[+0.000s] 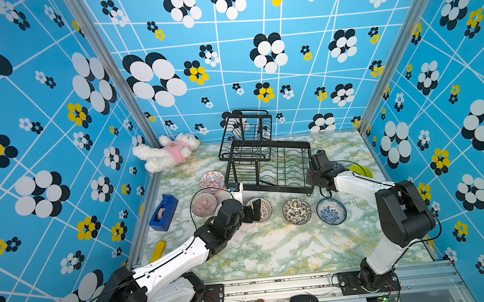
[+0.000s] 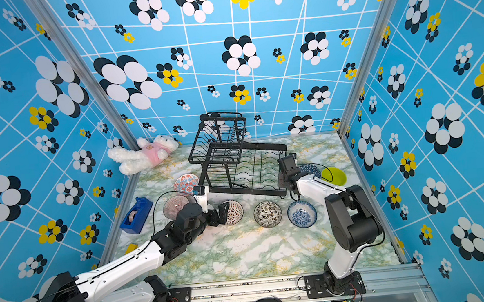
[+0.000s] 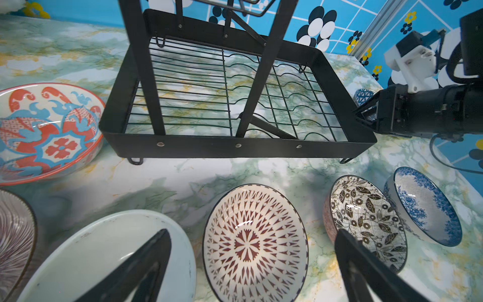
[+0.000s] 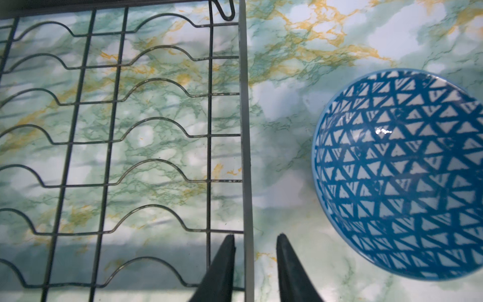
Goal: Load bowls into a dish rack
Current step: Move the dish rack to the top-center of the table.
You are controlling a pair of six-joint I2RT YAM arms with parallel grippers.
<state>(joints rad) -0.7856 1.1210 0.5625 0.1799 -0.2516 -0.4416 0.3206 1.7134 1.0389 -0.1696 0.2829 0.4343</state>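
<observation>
The green-and-white marbled tabletop (image 1: 274, 251) is bare across its near half, so that is where the most room for swinging an arm is judged to lie.

The large black wire dish rack (image 1: 268, 188) stands at the far middle. Its slotted lower tray is seen to be empty, so no bowl is judged to be loaded yet. The raised upper basket overhangs the tray's left part, and only the right part is open from above.

The right gripper (image 4: 255, 236) is narrowed around the tray's right rim, one jaw inside and one outside. It cannot be told whether the rim is clamped. A bracing or shifting of the rack is judged to be in hand.

The left gripper (image 3: 252, 235) is spread wide and holds nothing. It is poised over the maroon-and-white geometric bowl (image 3: 251, 264), which sits on the table just near the rack's front wall.

For the next move, that bowl's rim would have to be taken between the jaws. The bowl would then be lifted over the front wall and between the uprights.

Little room is left beside it:
- A plain white bowl (image 3: 104, 248) lies just left.
- A black-and-white leaf-patterned bowl (image 1: 297, 211) lies to its right.
- A blue-and-white floral bowl (image 1: 331, 211) lies just beyond that.

A red-and-blue floral bowl (image 1: 212, 181) and a purplish ribbed bowl (image 1: 203, 204) lie left of the rack. A blue triangle-patterned bowl (image 4: 397, 172) and a lime green bowl (image 1: 360, 170) lie to its right.
</observation>
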